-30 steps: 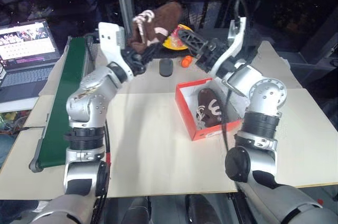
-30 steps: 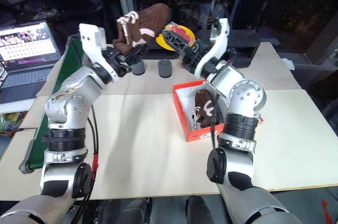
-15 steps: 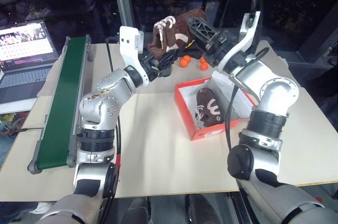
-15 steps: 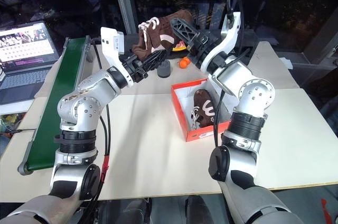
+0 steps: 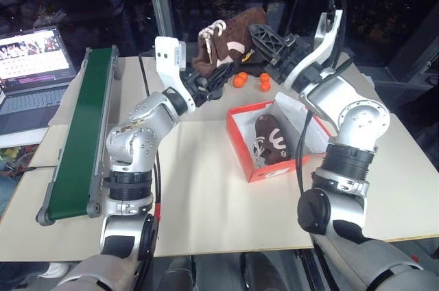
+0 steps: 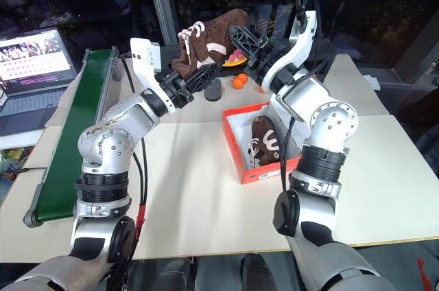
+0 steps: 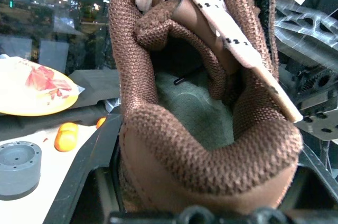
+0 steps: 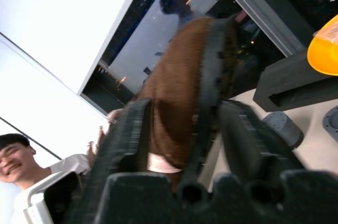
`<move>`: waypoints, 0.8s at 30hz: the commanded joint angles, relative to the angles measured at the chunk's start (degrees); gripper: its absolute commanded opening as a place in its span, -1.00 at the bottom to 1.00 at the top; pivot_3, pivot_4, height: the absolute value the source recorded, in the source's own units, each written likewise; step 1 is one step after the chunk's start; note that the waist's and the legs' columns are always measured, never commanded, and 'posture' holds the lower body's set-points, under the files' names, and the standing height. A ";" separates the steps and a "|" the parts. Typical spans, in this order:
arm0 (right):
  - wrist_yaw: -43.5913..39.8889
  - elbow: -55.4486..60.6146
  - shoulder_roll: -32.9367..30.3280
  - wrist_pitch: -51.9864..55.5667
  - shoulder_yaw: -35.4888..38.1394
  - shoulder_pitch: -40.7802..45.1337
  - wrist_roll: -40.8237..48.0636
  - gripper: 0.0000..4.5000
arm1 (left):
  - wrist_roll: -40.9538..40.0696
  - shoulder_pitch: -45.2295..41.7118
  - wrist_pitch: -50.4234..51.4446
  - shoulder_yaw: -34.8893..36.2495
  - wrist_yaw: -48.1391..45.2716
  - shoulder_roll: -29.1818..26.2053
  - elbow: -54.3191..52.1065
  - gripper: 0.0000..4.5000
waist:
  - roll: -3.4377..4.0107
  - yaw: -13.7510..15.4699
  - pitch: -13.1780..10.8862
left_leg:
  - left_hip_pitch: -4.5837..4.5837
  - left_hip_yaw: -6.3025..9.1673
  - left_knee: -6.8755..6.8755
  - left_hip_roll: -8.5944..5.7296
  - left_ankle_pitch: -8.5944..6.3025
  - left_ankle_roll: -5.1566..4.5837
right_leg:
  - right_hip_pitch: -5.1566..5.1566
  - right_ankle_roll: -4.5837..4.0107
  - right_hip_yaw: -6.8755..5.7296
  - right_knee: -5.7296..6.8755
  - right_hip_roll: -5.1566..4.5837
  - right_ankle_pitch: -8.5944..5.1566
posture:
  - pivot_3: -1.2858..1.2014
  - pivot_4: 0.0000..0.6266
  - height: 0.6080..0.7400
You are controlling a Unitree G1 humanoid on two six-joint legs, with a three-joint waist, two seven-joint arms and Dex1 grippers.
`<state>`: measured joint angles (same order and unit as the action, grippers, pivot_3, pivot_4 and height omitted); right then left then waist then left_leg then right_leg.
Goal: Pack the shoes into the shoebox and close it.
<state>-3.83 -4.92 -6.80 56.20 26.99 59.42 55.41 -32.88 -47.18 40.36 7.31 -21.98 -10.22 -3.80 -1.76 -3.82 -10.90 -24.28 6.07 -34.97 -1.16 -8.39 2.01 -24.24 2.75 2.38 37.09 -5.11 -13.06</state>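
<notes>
While one brown sneaker [image 5: 272, 141] already lies in the open red-orange shoebox [image 5: 241, 144] right of centre on the pale table [image 5: 199, 188], its mate, the second shoe [image 5: 230, 42], hangs in the air at the upper middle of the frame, above the table's far edge. The left gripper [image 5: 210, 83] is clenched on that shoe's heel end; its wrist view looks straight into the shoe's mouth past the cream laces [image 7: 222, 12]. From the other side the right gripper [image 6: 241, 44] has its two black fingers [image 8: 208, 92] around the toe end, though whether they are pressing firmly cannot be told. The step in hand looks like a hand-over, or a two-armed carry, of the second shoe toward the box.

The next move likely calls for bringing the shoe down and toward the lower right of the frame, then fitting it beside the first shoe, in the white space nearer the box's left wall. The lid, folded back on the right, remains to be closed. Small orange fruits [image 5: 239, 79] and a grey puck [image 6: 213, 88] lie on the table under the carried shoe, and a green conveyor [image 5: 81, 126] and a laptop [image 5: 34, 64] stand at the left.
</notes>
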 commanded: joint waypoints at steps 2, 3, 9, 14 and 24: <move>-2.01 -0.57 -0.23 -1.34 -3.07 1.14 -0.09 -0.90 | -0.95 -1.66 -0.25 -1.72 -1.85 0.27 -1.62 0.11 | 0.00 -0.01 0.00 | -0.01 0.00 0.01 0.00 0.00 0.00 | -0.02 0.00 0.00 0.00 0.00 0.00 | 0.03 -0.52 1.00; -2.08 -0.84 -0.31 -1.60 -3.15 1.18 -0.14 -0.91 | -0.91 -1.61 -0.26 -1.79 -1.94 0.18 -1.55 0.11 | 0.00 -0.03 0.00 | -0.01 0.00 0.01 0.00 0.00 0.00 | -0.01 0.00 0.00 0.00 0.00 0.00 | 0.03 -0.52 1.00; -2.15 -1.63 -0.69 -2.62 -3.75 1.16 -0.64 -0.91 | -0.74 -1.64 -0.25 -2.15 -2.24 -0.18 -1.24 0.11 | 0.00 0.01 0.00 | 0.00 0.00 0.00 0.00 0.00 0.00 | 0.00 0.00 0.00 0.00 0.00 0.00 | 0.03 -0.52 1.00; -1.09 -2.60 -0.88 -4.15 -3.69 1.62 -1.99 -0.91 | -1.53 -1.49 0.63 -1.12 -2.04 -0.53 -0.61 0.32 | 0.00 -0.02 0.00 | 0.00 -0.01 0.01 0.00 0.00 0.00 | -0.01 0.00 0.00 0.00 0.00 0.00 | 0.03 -0.52 1.00; -0.32 -5.72 -4.38 -7.89 -0.56 4.94 -2.62 -0.91 | -3.18 1.21 3.98 0.55 -3.44 -3.75 -2.40 0.99 | 0.01 -0.02 -0.01 | -0.01 -0.01 0.02 0.01 0.00 0.00 | -0.02 0.00 0.00 -0.01 0.00 0.00 | 0.03 -0.52 1.00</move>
<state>-3.76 -12.04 -9.00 51.62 24.79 61.73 52.92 -34.27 -46.32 44.02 7.23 -24.31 -13.14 -3.03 -1.75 -3.85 -10.90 -24.29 6.06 -34.95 -1.16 -8.39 2.01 -24.26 2.75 2.39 37.08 -5.12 -13.06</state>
